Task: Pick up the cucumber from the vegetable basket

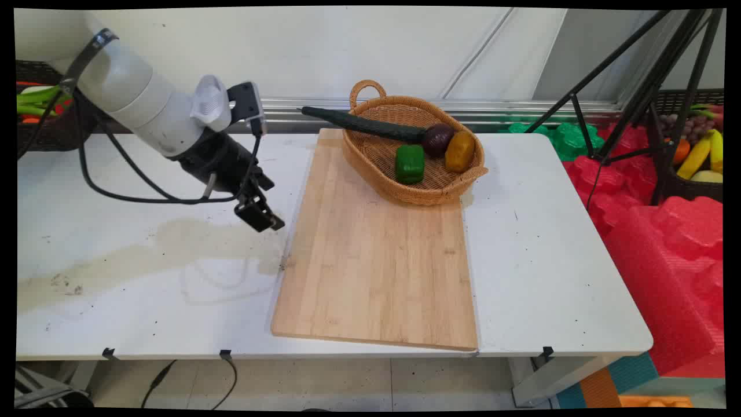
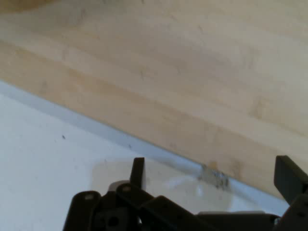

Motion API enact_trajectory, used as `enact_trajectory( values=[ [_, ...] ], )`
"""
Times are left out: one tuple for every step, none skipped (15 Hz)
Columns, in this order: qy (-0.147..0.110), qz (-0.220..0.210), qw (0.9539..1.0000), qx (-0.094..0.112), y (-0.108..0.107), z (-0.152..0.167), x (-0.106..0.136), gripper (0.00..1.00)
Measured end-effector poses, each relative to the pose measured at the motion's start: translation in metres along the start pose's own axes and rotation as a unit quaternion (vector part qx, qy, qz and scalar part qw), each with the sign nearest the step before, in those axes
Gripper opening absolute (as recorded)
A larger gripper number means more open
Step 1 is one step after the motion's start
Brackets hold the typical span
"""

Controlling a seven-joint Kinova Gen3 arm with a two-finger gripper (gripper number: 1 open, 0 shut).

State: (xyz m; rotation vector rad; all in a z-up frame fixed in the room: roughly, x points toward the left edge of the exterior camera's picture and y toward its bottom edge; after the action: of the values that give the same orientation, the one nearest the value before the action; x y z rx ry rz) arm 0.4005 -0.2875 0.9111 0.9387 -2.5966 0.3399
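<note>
Hand (image 1: 260,215) spread wide, empty, above table (image 1: 145,278) beside cutting board (image 1: 376,255)

On the 1 white worktop (image 1: 550,243) lie 1 wooden cutting board (image 1: 376,266) and 1 wicker basket (image 1: 370,156) holding 4 vegetables: 1 cucumber (image 1: 362,124), 1 green pepper (image 1: 409,164), 1 purple onion (image 1: 437,139), 1 yellow-orange pepper (image 1: 460,152).

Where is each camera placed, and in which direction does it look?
Main view: fixed above the table's near side, looking down across it to the wall; shows the arm and gripper beside the cutting board, and the basket.
Hand view: on the hand, looking along the open gripper; its fingers rise from the bottom.
Shared: the cutting board's left edge and the stained tabletop.
</note>
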Motion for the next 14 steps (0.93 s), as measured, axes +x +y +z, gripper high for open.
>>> enact_trajectory(
  values=[
    [0.008,-0.001,1.0,0.003,-0.002,-0.001,0.006,1.0],
    [0.017,-0.002,0.9998,0.008,-0.004,-0.002,0.013,1.0],
    [0.026,-0.002,0.9996,0.012,-0.006,-0.003,0.021,1.0],
    [0.032,-0.003,0.9994,0.016,-0.008,-0.003,0.026,1.0],
    [0.043,-0.004,0.9988,0.021,-0.011,-0.005,0.035,1.0],
    [0.055,-0.005,0.998,0.029,-0.015,-0.007,0.047,1.0],
    [0.065,-0.006,0.9972,0.036,-0.019,-0.008,0.057,1.0],
    [0.076,-0.008,0.996,0.045,-0.025,-0.009,0.069,1.0],
    [0.086,-0.01,0.9949,0.053,-0.031,-0.009,0.081,1.0],
    [0.093,-0.011,0.9937,0.062,-0.037,-0.008,0.093,1.0],
    [0.097,-0.012,0.9928,0.069,-0.042,-0.006,0.103,1.0],
    [0.1,-0.012,0.9919,0.077,-0.048,-0.003,0.115,1.0],
    [0.102,-0.012,0.991,0.086,-0.054,0.002,0.126,1.0],
    [0.103,-0.011,0.9903,0.093,-0.06,0.007,0.134,1.0]
  ],
)
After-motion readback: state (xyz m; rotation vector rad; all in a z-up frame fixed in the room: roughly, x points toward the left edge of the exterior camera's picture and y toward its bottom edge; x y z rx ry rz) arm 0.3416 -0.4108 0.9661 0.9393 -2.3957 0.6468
